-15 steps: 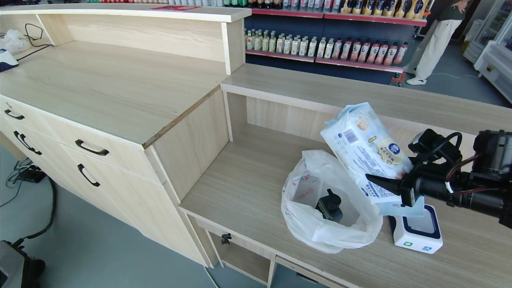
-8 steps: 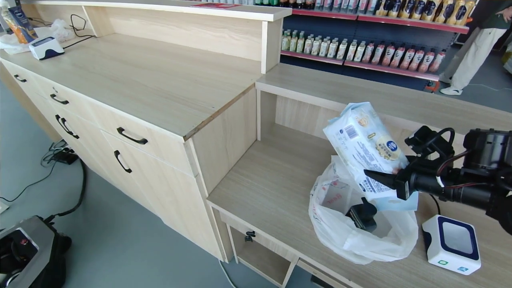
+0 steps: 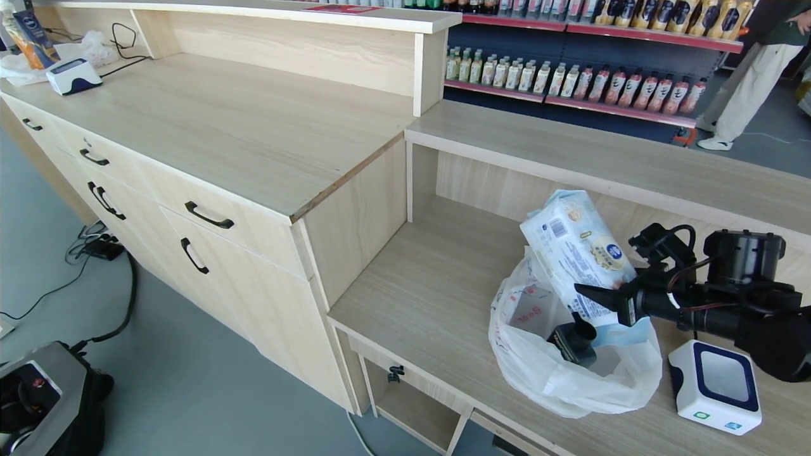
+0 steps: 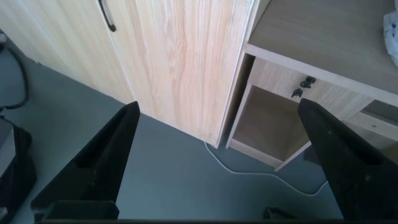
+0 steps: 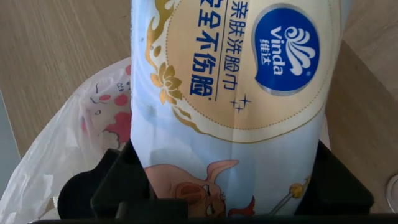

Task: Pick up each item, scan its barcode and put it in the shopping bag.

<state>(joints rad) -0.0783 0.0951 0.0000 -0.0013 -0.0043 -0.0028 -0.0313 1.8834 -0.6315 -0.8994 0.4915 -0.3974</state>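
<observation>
In the lower right of the head view, the right hand (image 3: 607, 297) was clamped on a pack of wipes (image 3: 573, 253), holding it tilted right over the open mouth of the shopping bag (image 3: 557, 380). The pack's low end looked like it was just dipping past the rim, with most of it above the bag. The right wrist camera backed that up: the pack (image 5: 236, 93) was squeezed between the fingers, with the bag (image 5: 81, 137) underneath.

One black item (image 3: 573, 342) was already sitting inside the bag, so I'd count that one as done. The scanner (image 3: 716, 386) sat on the tabletop (image 3: 431, 285) just beside the bag, to its right. The pack's barcode faced up and away from it, so my guess is the scan was over and this was the bagging step. No way to confirm that, though.

The left hand (image 4: 217, 186) hung spread wide with nothing in it, over the floor in front of the cabinet.

What's left, as I read it: lower the pack, let go, pull out. A packet (image 3: 28, 38) lay far off in the upper left corner; couldn't tell if it counted.
</observation>
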